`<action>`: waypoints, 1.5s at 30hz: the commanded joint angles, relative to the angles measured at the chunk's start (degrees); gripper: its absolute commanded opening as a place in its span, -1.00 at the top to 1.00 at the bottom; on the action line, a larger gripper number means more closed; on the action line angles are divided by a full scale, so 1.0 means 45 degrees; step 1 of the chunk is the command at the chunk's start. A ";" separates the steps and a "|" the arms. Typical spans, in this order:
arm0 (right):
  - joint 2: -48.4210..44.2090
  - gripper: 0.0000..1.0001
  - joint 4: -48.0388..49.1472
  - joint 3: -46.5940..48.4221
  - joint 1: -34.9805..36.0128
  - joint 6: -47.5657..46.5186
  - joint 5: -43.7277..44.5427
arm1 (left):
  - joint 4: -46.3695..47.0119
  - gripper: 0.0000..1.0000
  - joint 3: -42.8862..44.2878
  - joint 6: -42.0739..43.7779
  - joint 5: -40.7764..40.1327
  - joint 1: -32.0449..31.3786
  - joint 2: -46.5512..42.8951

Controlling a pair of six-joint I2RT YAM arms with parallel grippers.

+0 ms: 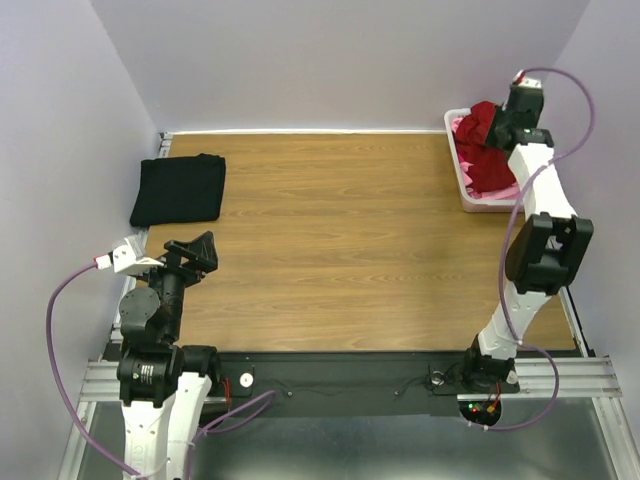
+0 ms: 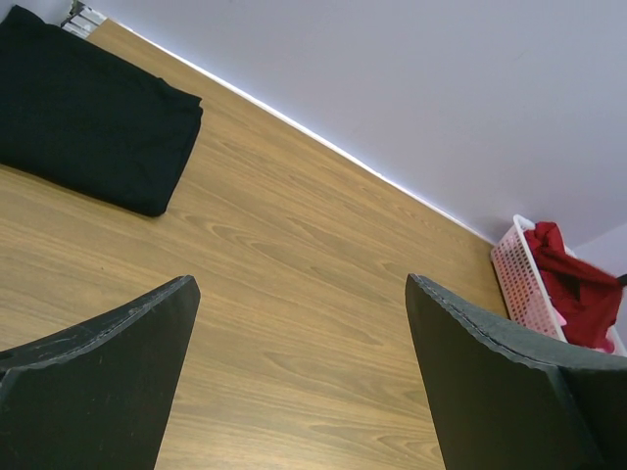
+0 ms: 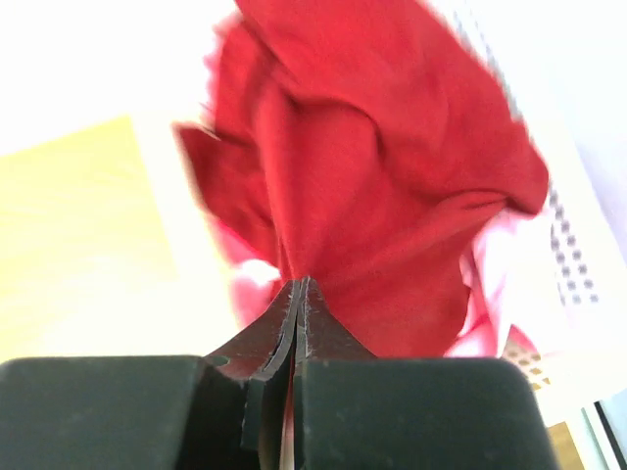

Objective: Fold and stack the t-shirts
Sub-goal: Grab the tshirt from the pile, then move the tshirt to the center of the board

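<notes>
Your right gripper [image 3: 297,286] is pinched onto the dark red t-shirt [image 3: 392,166] in the basket [image 1: 478,203] at 1 o'clock. The black t-shirt [image 1: 178,190] sits folded at 10. Your left gripper [image 2: 299,294] is spread wide, holding nothing. Looks like the pickup step, so next you'll want to haul it onto the table [image 1: 350,230] and flatten it.

A white lattice basket [image 1: 484,203] sits at the far right corner of the wooden table [image 1: 340,240].

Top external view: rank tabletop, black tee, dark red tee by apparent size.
1. tabletop
2. black tee, folded flat
3. dark red tee, bunched and partly hidden, so smallest only as seen
</notes>
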 commanded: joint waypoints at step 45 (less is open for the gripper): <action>-0.5013 0.31 0.1212 -0.8503 0.6146 0.5622 -0.1380 | 0.0020 -0.97 -0.0066 -0.0550 0.1238 0.0004 0.1107</action>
